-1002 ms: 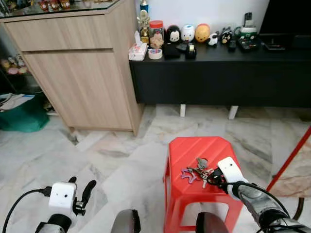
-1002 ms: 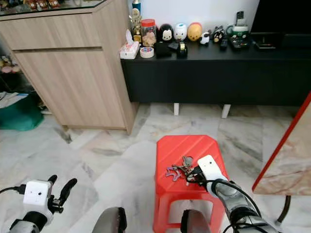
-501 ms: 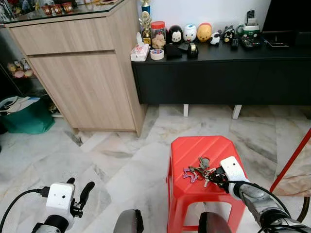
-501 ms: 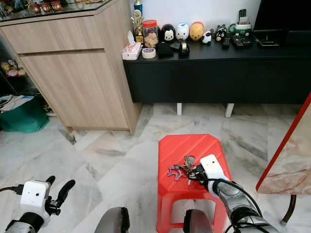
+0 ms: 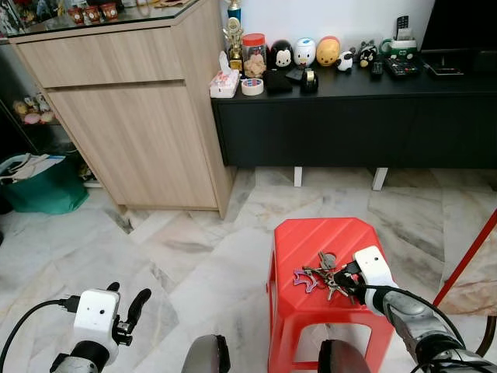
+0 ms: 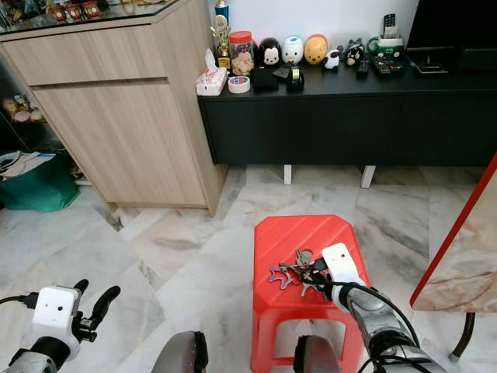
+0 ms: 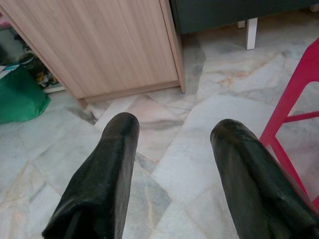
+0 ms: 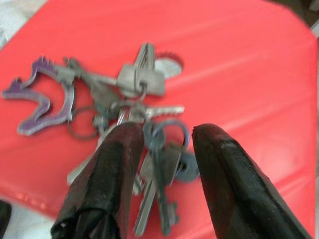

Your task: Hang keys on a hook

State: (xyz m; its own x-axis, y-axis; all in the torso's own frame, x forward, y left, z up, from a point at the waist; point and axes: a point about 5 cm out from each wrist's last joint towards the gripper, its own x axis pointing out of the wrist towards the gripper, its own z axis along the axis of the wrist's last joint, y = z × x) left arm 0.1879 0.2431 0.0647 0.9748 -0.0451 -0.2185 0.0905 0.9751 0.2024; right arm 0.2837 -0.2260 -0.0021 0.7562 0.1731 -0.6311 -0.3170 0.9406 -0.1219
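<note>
Down on the red plastic stool [image 5: 311, 241] lay one bunch of keys [image 5: 320, 272], spread flat near the seat's middle; the wrist view showed several metal keys on linked rings and one purple tag [image 8: 41, 94] at the far end of the bunch. The right gripper [image 8: 162, 137] was lowered over the keys, its two black fingers [image 8: 117, 154] parted a little with the nearer keys and a ring lying in the gap between them; the tips looked to be touching or just above the bunch, and no key was lifted off the seat. The left gripper [image 7: 172, 132] hung low on the robot's left over the marble floor [image 5: 178, 256], its two fingers spread wide apart with nothing between them. Behind the stool stood one light wooden cabinet [image 5: 132, 124] and, to its right, one long black sideboard [image 5: 349, 116] carrying a row of small figurines, a jar, a tissue box and a roll of tape. One green bag [image 5: 39, 186] sat on the floor left of the cabinet.
</note>
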